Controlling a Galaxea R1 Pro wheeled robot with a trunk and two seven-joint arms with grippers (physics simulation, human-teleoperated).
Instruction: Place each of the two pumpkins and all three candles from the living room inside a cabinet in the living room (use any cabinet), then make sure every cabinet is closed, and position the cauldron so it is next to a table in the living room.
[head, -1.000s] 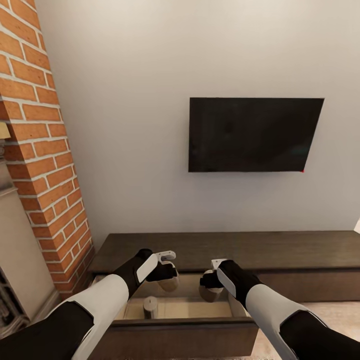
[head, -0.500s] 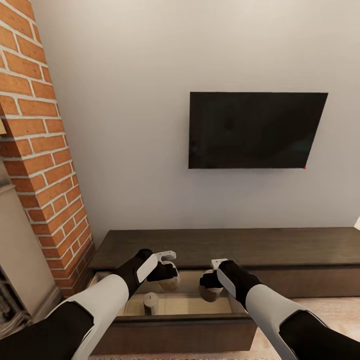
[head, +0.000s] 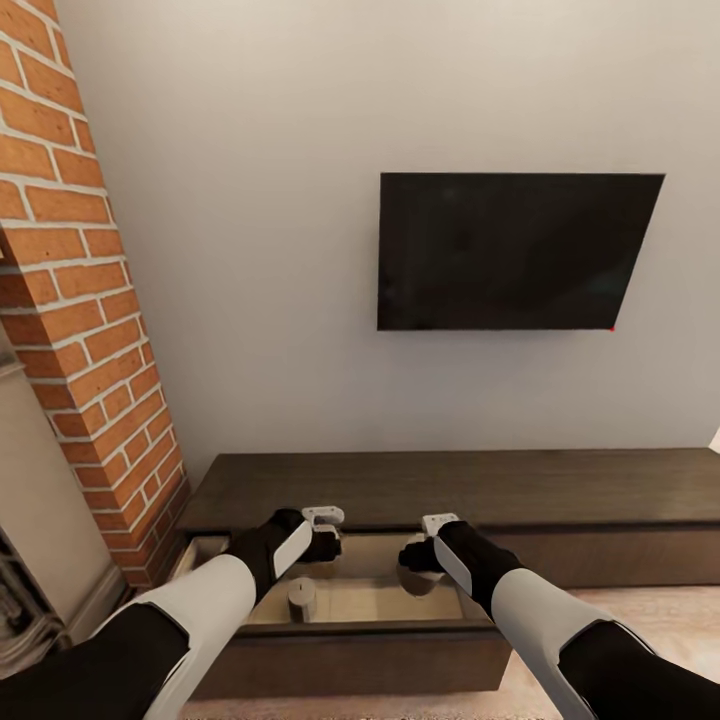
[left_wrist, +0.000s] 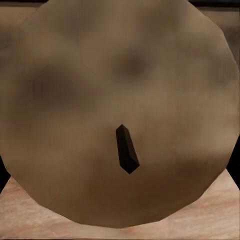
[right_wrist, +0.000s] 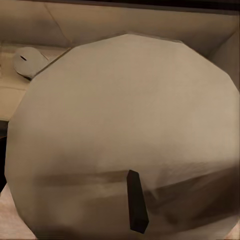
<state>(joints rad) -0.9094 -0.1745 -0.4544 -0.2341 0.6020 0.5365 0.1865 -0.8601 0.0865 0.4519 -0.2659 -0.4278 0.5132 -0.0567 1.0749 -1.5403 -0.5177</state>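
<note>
Candles (left_wrist: 120, 115) clamped in left gripper (head: 322, 545) and right gripper (head: 418, 560), poised over open cabinet drawer (head: 380, 600) for stowing.

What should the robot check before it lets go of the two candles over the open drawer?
1. Drawer of the cabinet open: ok.
2. Left gripper holding a candle over the drawer: ok.
3. Right gripper holding its candle over the drawer: ok.
4. Bare drawer floor below each candle: cannot tell.
5. Third candle already standing inside, apart from both: ok.
6. Pumpkins stowed: cannot tell.
</note>
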